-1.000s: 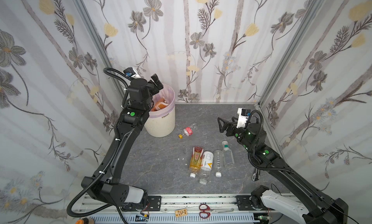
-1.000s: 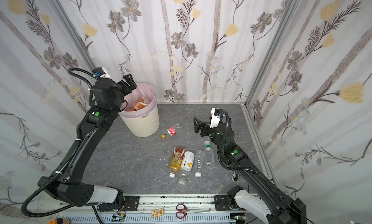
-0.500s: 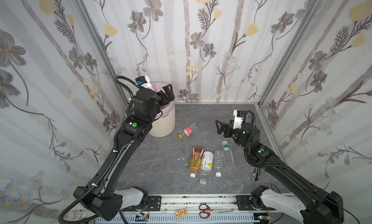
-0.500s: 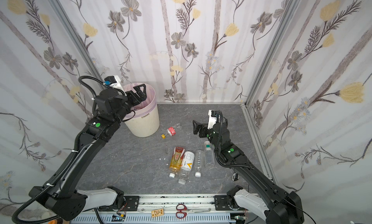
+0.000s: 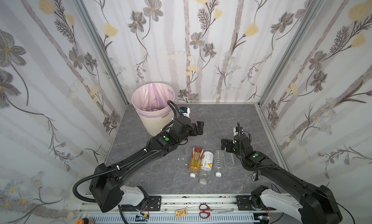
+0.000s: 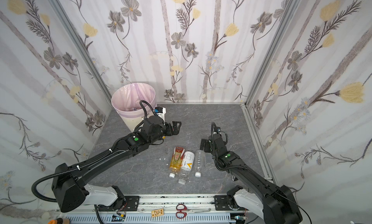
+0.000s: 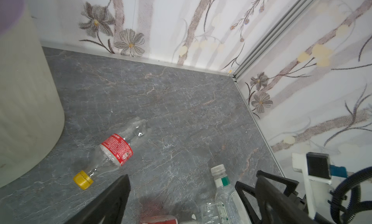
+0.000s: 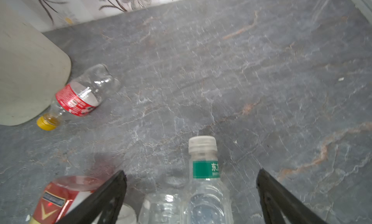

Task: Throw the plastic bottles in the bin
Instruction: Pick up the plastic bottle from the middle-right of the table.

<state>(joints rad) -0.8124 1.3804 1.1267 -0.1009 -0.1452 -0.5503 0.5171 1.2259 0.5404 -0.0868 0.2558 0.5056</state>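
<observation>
The cream bin with its pink liner stands at the back left, also in a top view. Three plastic bottles lie side by side mid-floor: red-yellow label, white-yellow label, clear ribbed. My left gripper hangs open just right of the bin. A red-label bottle with a yellow cap lies beyond its tips, hidden in both top views. My right gripper is open; in its wrist view a green-label bottle lies between the fingers.
Red-handled scissors lie on the front rail. Small white scraps dot the floor left of the bottles. Papered walls close in the back and both sides. The bin's wall is close beside the left gripper.
My left arm has swung from above the bin down and to the right, low over the floor. My right gripper has dropped lower and closer to the bottle group. Both stayed open.
</observation>
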